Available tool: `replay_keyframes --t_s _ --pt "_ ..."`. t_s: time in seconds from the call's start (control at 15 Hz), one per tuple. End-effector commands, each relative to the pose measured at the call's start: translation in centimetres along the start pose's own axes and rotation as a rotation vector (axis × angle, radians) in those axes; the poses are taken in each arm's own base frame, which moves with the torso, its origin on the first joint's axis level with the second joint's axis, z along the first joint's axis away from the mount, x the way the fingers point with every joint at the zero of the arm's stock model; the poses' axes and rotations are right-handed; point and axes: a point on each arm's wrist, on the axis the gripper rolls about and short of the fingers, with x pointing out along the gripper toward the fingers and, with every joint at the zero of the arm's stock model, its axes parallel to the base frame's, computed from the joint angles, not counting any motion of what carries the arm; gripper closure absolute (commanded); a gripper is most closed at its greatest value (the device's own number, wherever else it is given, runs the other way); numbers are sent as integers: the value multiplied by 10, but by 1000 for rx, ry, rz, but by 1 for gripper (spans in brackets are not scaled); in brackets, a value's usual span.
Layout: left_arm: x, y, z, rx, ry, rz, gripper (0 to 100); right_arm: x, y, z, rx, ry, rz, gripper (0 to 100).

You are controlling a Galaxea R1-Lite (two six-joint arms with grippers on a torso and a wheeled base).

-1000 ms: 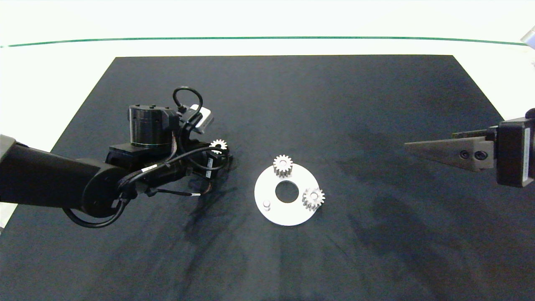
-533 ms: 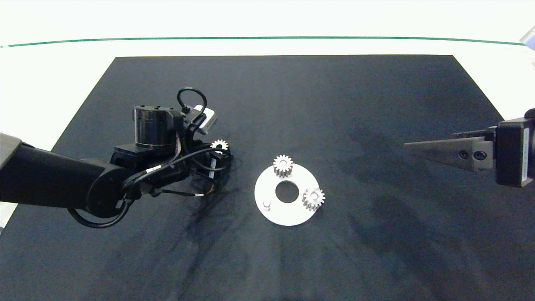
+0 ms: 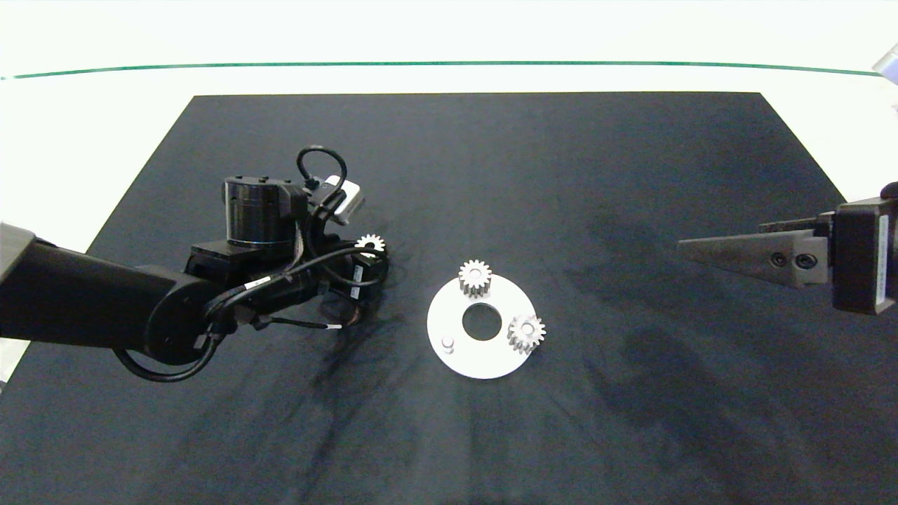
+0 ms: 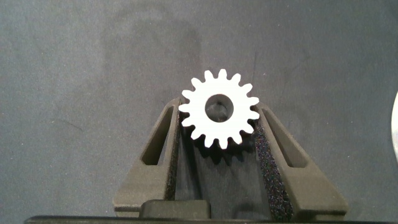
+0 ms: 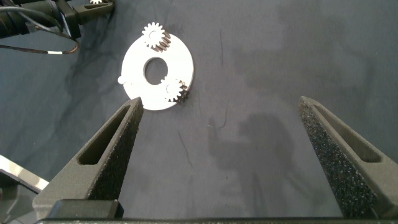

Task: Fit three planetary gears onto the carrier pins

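left gripper (image 4: 219, 140): left of the disc, low over the mat, fingers closed against the toothed flanks of the third gear. Pads sit on opposite sides and the bore faces up.
third gear (image 3: 370, 244): in the left gripper, well apart from the disc. Bore looks about vertical in the left wrist view; keep it that way through the carry.
mat (image 3: 491, 175): dark and flat, with nothing between the gear and the disc, so I'd judge a straight run to the right is fine.
free pin (image 3: 447, 343): near-left on the white disc (image 3: 484, 365), bare. This is the target. Line the bore up over it before descending, then go down slowly and straight.
mesh: the two seated gears are spaced round the disc, not next to the free pin, so tooth clash looks unlikely. If the gear hangs on the pin top, a slight wiggle is better than force.
far gear (image 3: 474, 275): seated on the far pin.
right gear (image 3: 526, 332): seated on the right pin, at the disc's edge.
release: open only once the gear sits flat on the disc, then lift straight up.
right gripper (image 5: 224, 155): parked at the far right, well clear of the disc, fingers spread wide and empty.
progress: two of three installed, I'd say.
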Motion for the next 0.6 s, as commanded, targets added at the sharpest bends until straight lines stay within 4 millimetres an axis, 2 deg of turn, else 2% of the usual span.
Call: replay_keyframes --t_s 0.07,0.33,0.6 --pt "-2 0 2 2 -10 1 73 1 0 -1 0 5 -1 0" --pt "-11 3 6 1 -22 8 78 0 0 -1 0 4 2 0" --pt "-55 3 12 -1 -24 9 78 2 -2 -3 6 14 -8 0"
